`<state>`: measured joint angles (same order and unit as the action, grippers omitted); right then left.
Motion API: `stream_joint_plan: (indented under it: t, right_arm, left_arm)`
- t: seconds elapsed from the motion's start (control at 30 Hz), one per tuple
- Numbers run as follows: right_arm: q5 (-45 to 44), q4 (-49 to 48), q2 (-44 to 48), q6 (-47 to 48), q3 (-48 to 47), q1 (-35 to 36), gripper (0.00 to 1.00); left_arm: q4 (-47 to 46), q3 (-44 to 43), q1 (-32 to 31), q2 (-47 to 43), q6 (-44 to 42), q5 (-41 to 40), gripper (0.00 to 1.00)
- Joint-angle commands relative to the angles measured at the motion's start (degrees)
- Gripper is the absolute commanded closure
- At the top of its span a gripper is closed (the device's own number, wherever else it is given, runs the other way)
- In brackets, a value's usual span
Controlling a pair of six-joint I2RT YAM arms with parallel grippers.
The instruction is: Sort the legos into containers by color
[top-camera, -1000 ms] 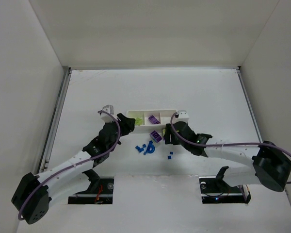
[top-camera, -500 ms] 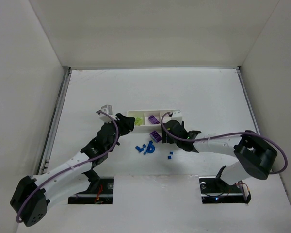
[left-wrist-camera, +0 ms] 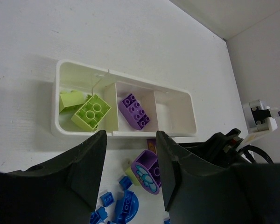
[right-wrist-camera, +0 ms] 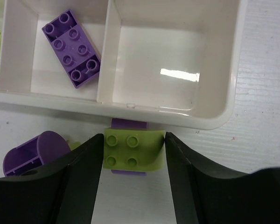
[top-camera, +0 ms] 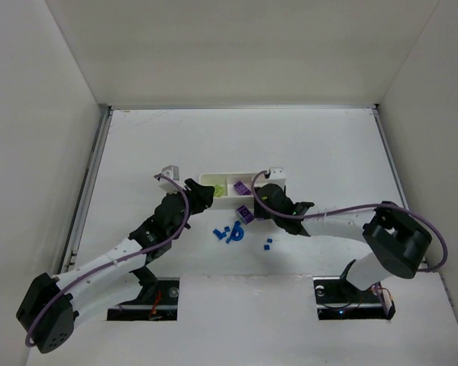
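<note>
Looking along your right claw [right-wrist-camera: 134,138], you had its two fingers closing on both sides of a yellow-green brick [right-wrist-camera: 133,151], studs facing up, but the claw was not yet gripping it. Under that brick lay a purple piece [right-wrist-camera: 128,123], its edges showing at the near and far sides. Off to the claw's left sat a purple rounded piece [right-wrist-camera: 35,151] on the table [right-wrist-camera: 266,140]. Just ahead of the fingertips ran the near wall of the white tray [right-wrist-camera: 168,120], and beyond that wall, ahead and to the left, a purple brick [right-wrist-camera: 71,49] lay flat in the middle compartment. Your left claw [left-wrist-camera: 130,135] stood with its jaws apart and nothing between them. Closest to it, low between the fingers, were the blue pieces [left-wrist-camera: 121,205]; a little farther ahead sat the purple rounded piece; beyond that came the tray, where two yellow-green bricks [left-wrist-camera: 91,112] lay in the compartment ahead and to the claw's left, one tilted against the other.
</note>
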<state>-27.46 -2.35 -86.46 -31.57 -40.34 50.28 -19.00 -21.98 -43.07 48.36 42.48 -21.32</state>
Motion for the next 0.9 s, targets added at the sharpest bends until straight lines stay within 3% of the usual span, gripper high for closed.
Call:
stream_joint_plan:
  t: [0.0, 0.37, 0.5, 0.87]
  right_arm:
    - [-1.10, -3.27, -1.08, 0.63, -2.03, -0.41, 0.41]
    - [0.57, -2.22, -2.14, 0.55, -1.85, -1.72, 0.40]
    - [0.40, -2.75, -0.56, 0.02, -0.97, -1.64, 0.50]
    - [5.21, -0.19, 21.22, -3.67, 3.94, -0.05, 0.54]
  left_arm:
    - [-1.74, -0.70, -0.39, 0.42, 0.32, -0.65, 0.57]
    - [-2.26, -1.14, -0.74, 1.74, 0.76, -0.65, 0.57]
    - [-2.09, -1.23, -0.92, 1.48, 0.76, -0.65, 0.57]
    - [-1.65, -4.03, -4.16, 0.25, 1.47, -0.12, 0.54]
